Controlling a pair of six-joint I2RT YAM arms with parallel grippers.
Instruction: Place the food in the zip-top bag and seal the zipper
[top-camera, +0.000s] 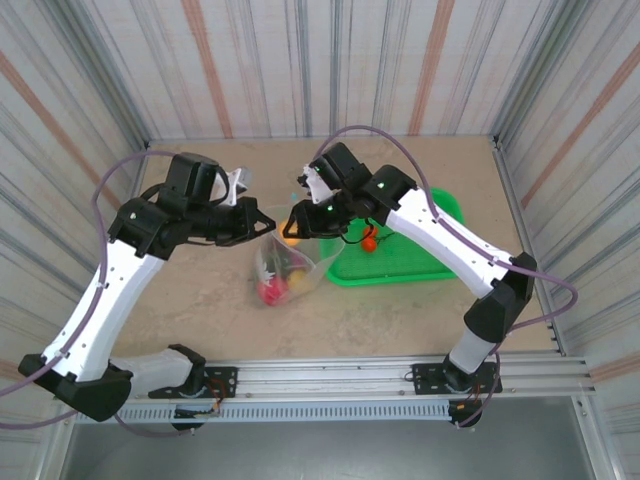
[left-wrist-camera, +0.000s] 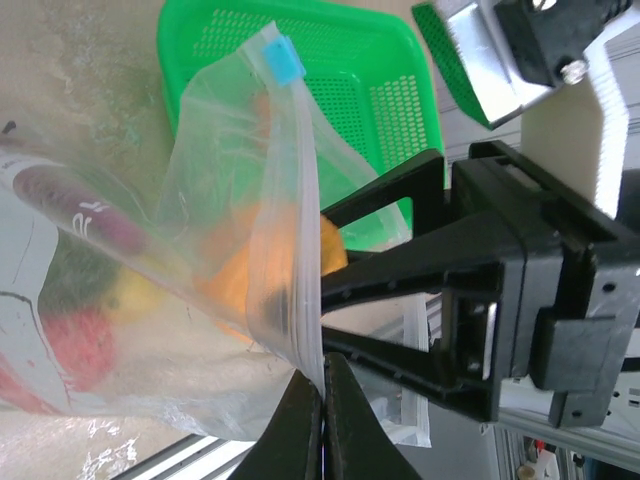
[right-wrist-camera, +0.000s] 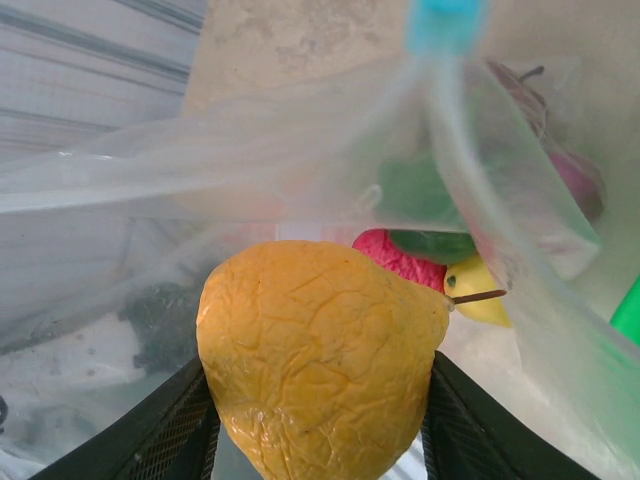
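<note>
Toward the table's (top-camera: 200, 310) middle, the zip-top bag (top-camera: 283, 272) rests on its filled bottom. Farther back, the left gripper (left-wrist-camera: 322, 395), fully closed, pinches the zipper (left-wrist-camera: 300, 230) strip while the right gripper (right-wrist-camera: 318, 435) (jaws half-spread) clasps an orange fruit (right-wrist-camera: 315, 350) at the mouth. Dropped early, it could snag the lip and roll outside. The bag's long axis runs near-to-far, mouth raised.

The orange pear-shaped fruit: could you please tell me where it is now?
In the right wrist view the orange pear-shaped fruit sits in the right gripper at the mouth of the zip-top bag, beside a red piece.
</note>
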